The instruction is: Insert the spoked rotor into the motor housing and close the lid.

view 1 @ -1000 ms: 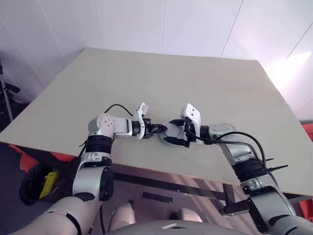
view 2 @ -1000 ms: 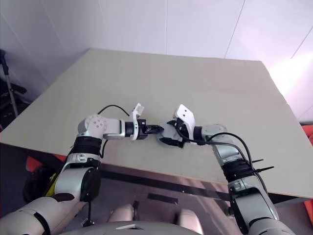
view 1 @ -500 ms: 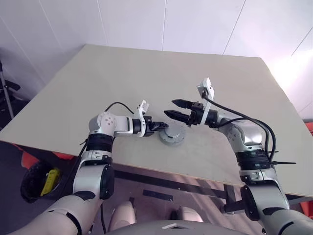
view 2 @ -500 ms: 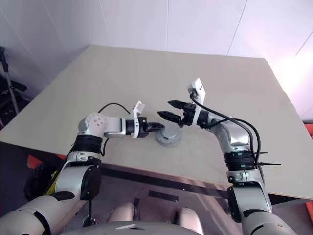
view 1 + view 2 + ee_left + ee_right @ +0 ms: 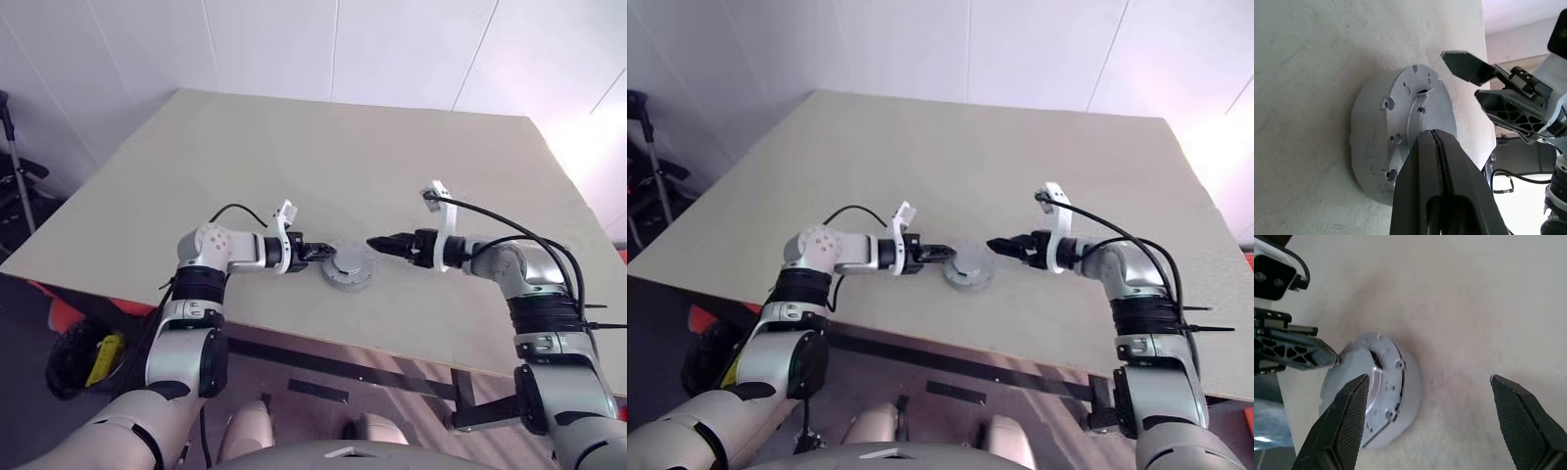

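The lid, a round matte grey disc with small holes in its top face, sits on the motor housing, which stands on the table close to the front edge. My left gripper is shut, and its tips rest against the lid's left rim and top. To the right of the lid, a short gap away, my right gripper points at it, open with nothing between its fingers. The left wrist view also catches these open fingers. The spoked rotor is hidden.
The beige table stretches far behind and to both sides of the lid. Its front edge runs just below the lid. White walls stand behind the table. A dark stand is off the table's left side.
My right gripper, which was around the lid a second ago, has lifted off, rolled and drawn away to the right, still open. The left gripper has stayed shut at the lid's rim.
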Controlling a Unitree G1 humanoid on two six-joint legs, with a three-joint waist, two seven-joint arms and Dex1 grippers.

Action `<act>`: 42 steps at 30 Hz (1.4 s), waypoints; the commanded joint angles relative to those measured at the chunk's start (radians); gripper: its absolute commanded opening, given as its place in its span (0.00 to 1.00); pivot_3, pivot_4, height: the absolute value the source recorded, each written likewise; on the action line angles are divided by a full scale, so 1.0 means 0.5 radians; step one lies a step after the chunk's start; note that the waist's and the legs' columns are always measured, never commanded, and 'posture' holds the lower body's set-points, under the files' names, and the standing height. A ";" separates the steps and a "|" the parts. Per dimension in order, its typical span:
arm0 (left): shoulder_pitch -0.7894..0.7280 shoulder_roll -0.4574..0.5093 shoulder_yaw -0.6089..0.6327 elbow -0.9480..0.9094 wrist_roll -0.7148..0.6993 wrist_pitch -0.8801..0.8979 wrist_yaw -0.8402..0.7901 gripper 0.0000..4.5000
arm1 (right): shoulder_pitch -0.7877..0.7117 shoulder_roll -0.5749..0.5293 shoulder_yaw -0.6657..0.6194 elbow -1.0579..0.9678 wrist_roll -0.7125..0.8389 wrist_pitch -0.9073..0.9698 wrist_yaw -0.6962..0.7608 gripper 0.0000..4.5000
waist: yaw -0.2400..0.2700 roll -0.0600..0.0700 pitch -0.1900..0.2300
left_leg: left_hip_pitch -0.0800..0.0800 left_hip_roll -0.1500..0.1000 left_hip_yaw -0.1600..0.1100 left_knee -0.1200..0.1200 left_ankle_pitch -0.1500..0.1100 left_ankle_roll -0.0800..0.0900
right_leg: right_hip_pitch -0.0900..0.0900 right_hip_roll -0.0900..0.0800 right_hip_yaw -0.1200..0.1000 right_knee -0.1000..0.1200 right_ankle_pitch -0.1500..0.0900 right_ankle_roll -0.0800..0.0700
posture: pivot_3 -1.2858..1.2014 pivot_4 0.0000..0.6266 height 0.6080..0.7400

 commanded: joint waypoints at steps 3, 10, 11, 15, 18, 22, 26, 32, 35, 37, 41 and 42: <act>0.013 0.011 -0.030 0.012 0.047 0.009 0.018 0.00 | -0.005 -0.121 -0.129 -0.096 0.208 0.336 0.107 0.99 | 0.001 0.000 0.000 | 0.000 0.000 0.000 0.000 0.000 0.000 | 0.000 0.000 0.000 0.001 0.000 0.000 | 0.52 0.00 1.00; 0.016 0.012 -0.026 0.010 0.047 0.002 0.020 0.00 | 0.079 -0.067 -0.257 -0.203 0.418 0.736 0.042 0.99 | 0.005 0.000 0.000 | 0.000 0.000 0.000 0.001 0.001 0.000 | 0.000 0.000 0.000 0.001 0.000 0.000 | 0.52 0.00 1.00; 0.015 0.013 -0.024 0.012 0.048 0.001 0.021 0.00 | 0.101 -0.043 -0.267 -0.222 0.435 0.774 0.020 0.99 | 0.006 0.000 0.000 | 0.000 0.000 0.000 0.001 0.001 0.000 | 0.000 0.000 0.000 0.001 0.000 0.000 | 0.52 0.00 1.00; 0.021 0.016 -0.019 0.002 0.048 0.007 0.028 0.00 | 0.152 0.081 -0.322 -0.265 0.480 0.895 -0.089 0.99 | 0.006 0.000 0.000 | 0.001 0.001 0.000 0.002 0.001 0.000 | 0.000 0.000 0.000 0.002 0.000 0.000 | 0.52 0.00 1.00; 0.019 0.018 -0.016 0.001 0.048 0.009 0.031 0.00 | 0.186 0.193 -0.329 -0.270 0.477 0.930 -0.172 0.99 | 0.006 0.000 0.000 | 0.002 0.001 0.000 0.002 0.002 -0.001 | 0.000 0.000 0.000 0.004 0.000 0.000 | 0.52 0.00 1.00; 0.018 0.020 -0.014 -0.004 0.048 0.010 0.032 0.00 | 0.162 0.337 -0.382 -0.225 0.464 0.938 -0.293 0.99 | -0.002 -0.001 -0.001 | 0.003 0.001 0.000 0.002 0.003 -0.003 | 0.001 0.000 0.000 0.004 0.000 0.000 | 0.52 0.00 1.00; 0.023 0.020 -0.009 -0.012 0.046 0.013 0.038 0.00 | 0.094 0.491 -0.462 -0.140 0.425 0.902 -0.446 0.99 | -0.014 -0.001 -0.001 | 0.004 0.002 0.000 0.001 0.006 -0.007 | 0.001 0.000 0.000 0.008 0.000 -0.001 | 0.52 0.00 1.00; 0.033 0.019 0.000 -0.028 0.042 0.022 0.052 0.00 | 0.041 0.638 -0.539 -0.138 0.416 0.911 -0.601 0.99 | -0.025 -0.003 0.001 | 0.021 0.006 0.001 -0.012 0.018 -0.028 | 0.013 0.002 0.000 0.007 0.002 -0.005 | 0.52 0.00 1.00; 0.033 0.020 0.001 -0.027 0.042 0.021 0.056 0.00 | 0.020 0.679 -0.566 -0.152 0.420 0.926 -0.652 0.99 | -0.023 -0.003 0.001 | 0.033 0.006 0.002 -0.023 0.026 -0.036 | 0.018 0.002 -0.001 0.006 0.003 -0.004 | 0.52 0.00 1.00; 0.032 0.019 0.002 -0.025 0.043 0.019 0.057 0.00 | -0.007 0.707 -0.604 -0.138 0.422 0.930 -0.692 0.99 | -0.023 -0.003 0.001 | 0.035 0.008 0.001 -0.026 0.029 -0.041 | 0.018 0.004 -0.001 0.006 0.003 -0.004 | 0.52 0.00 1.00; 0.033 0.017 0.002 -0.021 0.044 0.014 0.057 0.00 | -0.055 0.765 -0.678 -0.129 0.445 0.961 -0.743 0.99 | -0.023 -0.003 0.002 | 0.033 0.014 0.001 -0.030 0.032 -0.045 | 0.014 0.011 -0.001 0.005 0.006 -0.009 | 0.52 0.00 1.00; 0.034 0.015 0.002 -0.022 0.043 0.015 0.058 0.00 | -0.060 0.776 -0.690 -0.133 0.450 0.971 -0.751 0.99 | -0.022 -0.003 0.002 | 0.033 0.014 0.001 -0.032 0.033 -0.047 | 0.013 0.012 -0.001 0.005 0.006 -0.009 | 0.52 0.00 1.00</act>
